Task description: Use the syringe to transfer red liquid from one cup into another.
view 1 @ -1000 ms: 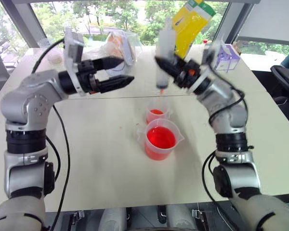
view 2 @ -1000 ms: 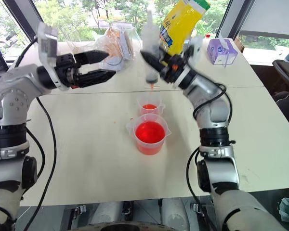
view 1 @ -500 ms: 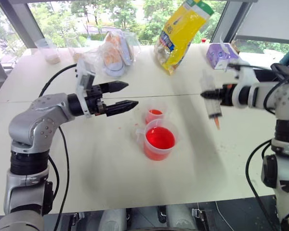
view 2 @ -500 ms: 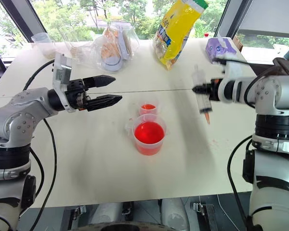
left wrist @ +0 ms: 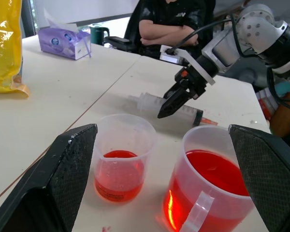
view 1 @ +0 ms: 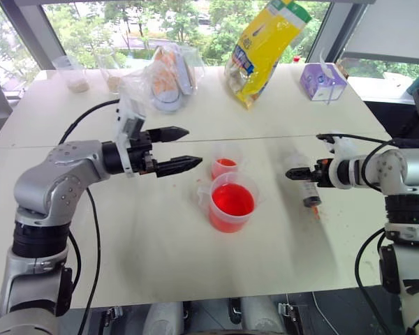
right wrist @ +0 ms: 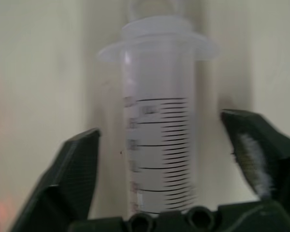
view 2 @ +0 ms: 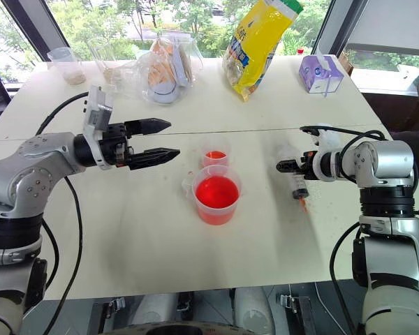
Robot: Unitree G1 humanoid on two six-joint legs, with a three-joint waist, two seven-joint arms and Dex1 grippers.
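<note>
while the syringe (view 1: 305, 185) lies flat on the table (view 1: 160, 230), the right gripper (right wrist: 176, 145) sits low over it w/ fingers spread apart, one each side of the barrel and clear of it, so nothing's clamped. right forearm reaches in from the table's right edge, roughly level, wrist bent so the gripper points toward the cups. syringe's orange tip points toward the near edge, plunger end toward the far side; it's to the right of both cups, near but apart.

left arm is bent at the elbow, forearm reaching across twd the middle, left gripper (view 1: 180, 148) pointing level to the right, hovering above the table left of the cups. its fingers (left wrist: 70, 164) are wide apart, holding nothing.

big beaker (view 1: 230, 203) w/ handle and spout stands mid-table, abt half full of red liquid (view 1: 232, 199). small cup (view 1: 224, 166) stands just behind it on the far side, close beside it, w/ a shallow layer of red at the bottom.

far side of table: yellow bag (view 1: 264, 43), purple tissue box (view 1: 321, 82), clear plastic bags (view 1: 164, 77). in the left wrist view a person (left wrist: 171, 21) sits beyond the table, arms folded.
</note>
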